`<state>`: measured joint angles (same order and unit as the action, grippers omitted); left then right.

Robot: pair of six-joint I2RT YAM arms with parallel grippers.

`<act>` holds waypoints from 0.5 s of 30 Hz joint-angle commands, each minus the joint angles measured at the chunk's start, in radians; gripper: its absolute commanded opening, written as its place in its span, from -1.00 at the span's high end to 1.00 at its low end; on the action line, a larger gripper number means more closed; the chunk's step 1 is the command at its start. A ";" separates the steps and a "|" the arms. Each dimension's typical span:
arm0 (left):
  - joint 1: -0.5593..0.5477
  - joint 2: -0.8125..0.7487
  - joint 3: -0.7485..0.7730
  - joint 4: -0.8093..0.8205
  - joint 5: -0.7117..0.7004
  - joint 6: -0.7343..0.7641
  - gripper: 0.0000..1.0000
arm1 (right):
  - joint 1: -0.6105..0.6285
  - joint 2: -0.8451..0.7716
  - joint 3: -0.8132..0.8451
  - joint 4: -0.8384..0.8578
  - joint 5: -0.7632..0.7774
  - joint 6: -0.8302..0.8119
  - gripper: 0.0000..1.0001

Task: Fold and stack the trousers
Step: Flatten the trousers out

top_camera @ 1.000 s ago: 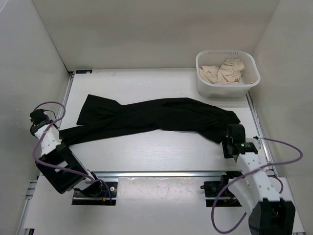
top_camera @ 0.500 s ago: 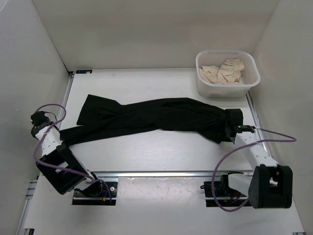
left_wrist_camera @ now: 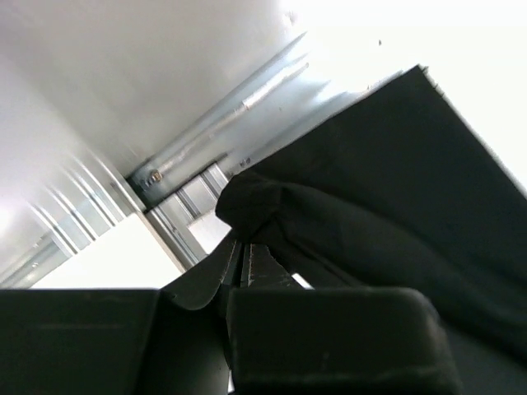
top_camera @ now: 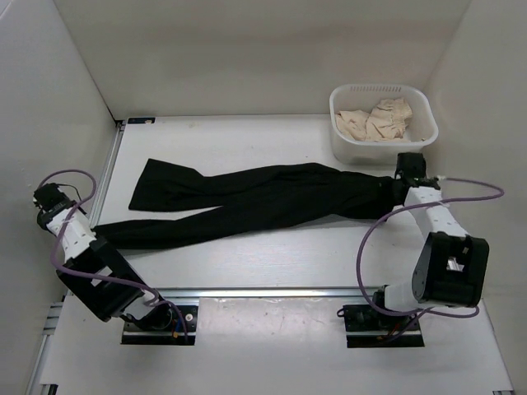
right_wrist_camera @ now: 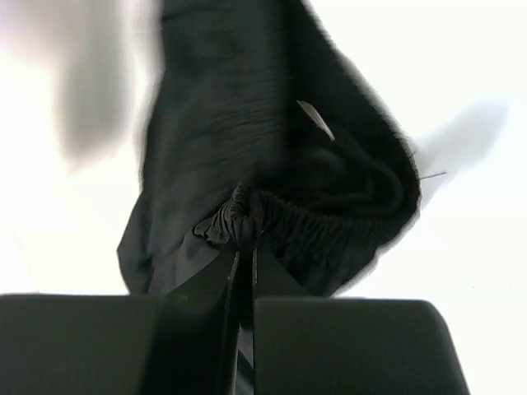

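Black, soft, floppy long trousers should sag; left pincer clenches a leg end, right pincer clenches the stretchy waistband.

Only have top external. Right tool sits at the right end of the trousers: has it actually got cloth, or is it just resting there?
Observer: It has cloth. The right wrist view shows the right tool shut on the trousers, pinching their gathered elastic edge.
Operator: And the left tool? Too small to read from up here.
Observer: The left wrist view shows the left tool shut on a bunched fold of the trousers.
Operator: Anything else on the cloth?
Observer: A small pale sliver, maybe a label, lies on the fabric just beyond the right tool's pinch.
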<state>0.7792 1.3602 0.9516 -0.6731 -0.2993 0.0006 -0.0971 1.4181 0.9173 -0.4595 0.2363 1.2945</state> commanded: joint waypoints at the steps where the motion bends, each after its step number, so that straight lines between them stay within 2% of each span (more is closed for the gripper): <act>1: 0.022 0.000 0.079 0.015 0.006 -0.001 0.72 | -0.010 -0.106 0.178 -0.164 -0.011 -0.334 1.00; 3: 0.031 0.000 0.088 0.015 0.006 -0.001 0.72 | -0.030 -0.148 0.230 -0.285 0.031 -0.440 1.00; 5: 0.031 0.000 0.088 0.015 0.015 -0.001 0.72 | -0.056 -0.247 0.160 -0.381 0.031 -0.471 1.00; 10: 0.031 -0.033 0.046 0.015 0.026 -0.001 0.72 | -0.113 -0.439 -0.127 -0.442 -0.043 -0.420 1.00; 12: 0.031 -0.046 0.010 0.015 0.017 -0.001 0.72 | -0.182 -0.490 -0.260 -0.442 -0.115 -0.391 1.00; 15: 0.031 -0.070 -0.010 0.015 0.044 -0.001 0.72 | -0.210 -0.548 -0.328 -0.411 -0.126 -0.368 1.00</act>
<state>0.8032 1.3437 0.9588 -0.6697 -0.2832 0.0006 -0.2852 0.9077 0.6216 -0.8371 0.1646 0.9169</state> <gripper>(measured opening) 0.145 0.036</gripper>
